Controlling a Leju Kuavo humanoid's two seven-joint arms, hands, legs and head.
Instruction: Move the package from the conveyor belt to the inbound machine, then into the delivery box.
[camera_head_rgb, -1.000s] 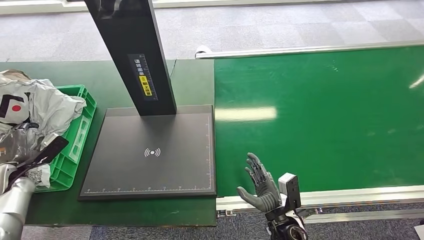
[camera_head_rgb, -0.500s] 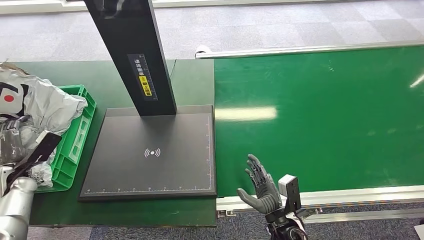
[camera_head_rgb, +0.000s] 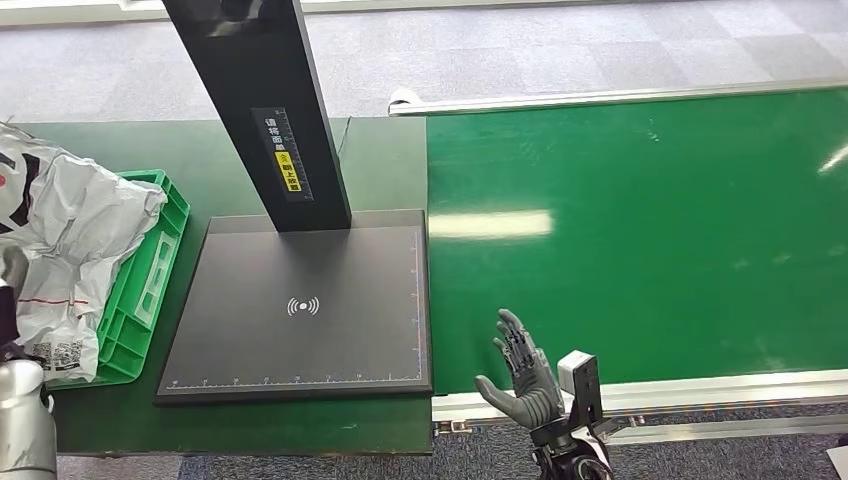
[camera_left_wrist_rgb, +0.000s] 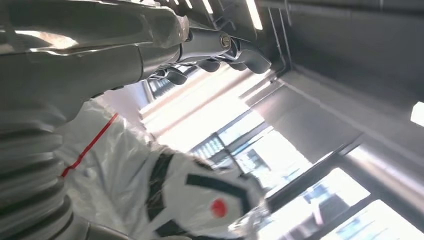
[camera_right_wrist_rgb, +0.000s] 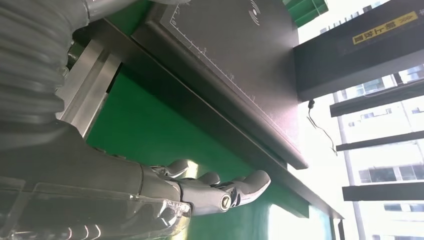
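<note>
The right hand is raised at the near edge of the scene, palm turned inward, its fingers spread and lightly curved, holding nothing. The left arm comes up at the lower left of the head view. In the left wrist view the left hand shows its fingers extended; whether they clasp anything cannot be told.

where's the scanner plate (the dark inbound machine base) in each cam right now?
Head view: the scanner plate lies centre-left, between the green crate and the conveyor belt.
Left wrist view: not in it; the package shows there.
Right wrist view: the plate runs across the upper middle, above the right robot hand.
Shared landmark: the wireless symbol printed on the plate.
</note>
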